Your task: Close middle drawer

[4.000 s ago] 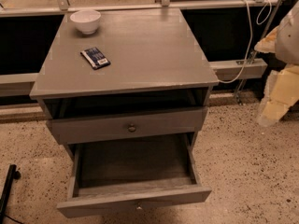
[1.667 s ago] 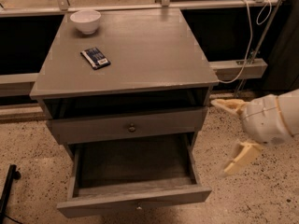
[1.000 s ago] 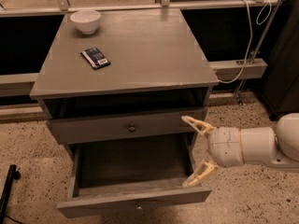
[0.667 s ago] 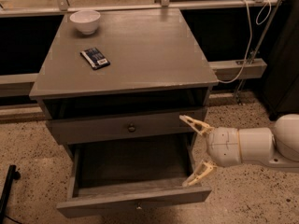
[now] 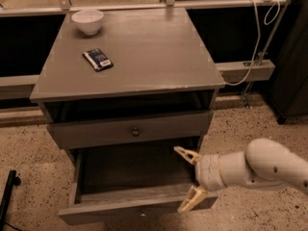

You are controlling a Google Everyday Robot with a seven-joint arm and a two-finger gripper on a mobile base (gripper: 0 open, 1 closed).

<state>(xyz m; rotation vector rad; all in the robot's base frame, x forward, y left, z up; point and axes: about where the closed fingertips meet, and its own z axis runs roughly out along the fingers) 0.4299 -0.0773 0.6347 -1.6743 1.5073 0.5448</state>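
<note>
The middle drawer (image 5: 134, 203) is a grey wooden box pulled far out of the cabinet, empty inside, with a low front panel and a small knob (image 5: 142, 214) at the frame's bottom edge. My gripper (image 5: 188, 178) is open, with cream fingers (image 5: 186, 154) spread one above the other. It hangs over the drawer's right front corner, and the lower finger is level with the front panel's top edge. The white arm (image 5: 260, 170) comes in from the right.
The drawer above (image 5: 130, 131), with a round knob, sits nearly shut under a dark gap. On the cabinet top (image 5: 159, 52) lie a white bowl (image 5: 87, 21) and a dark packet (image 5: 98, 59). A white cable (image 5: 255, 42) hangs at right. A black post (image 5: 7, 196) stands at lower left.
My gripper swung in from the right, then moved down and slightly left, from beside the upper drawer's right end to the open drawer's right front corner. The drawers have not moved.
</note>
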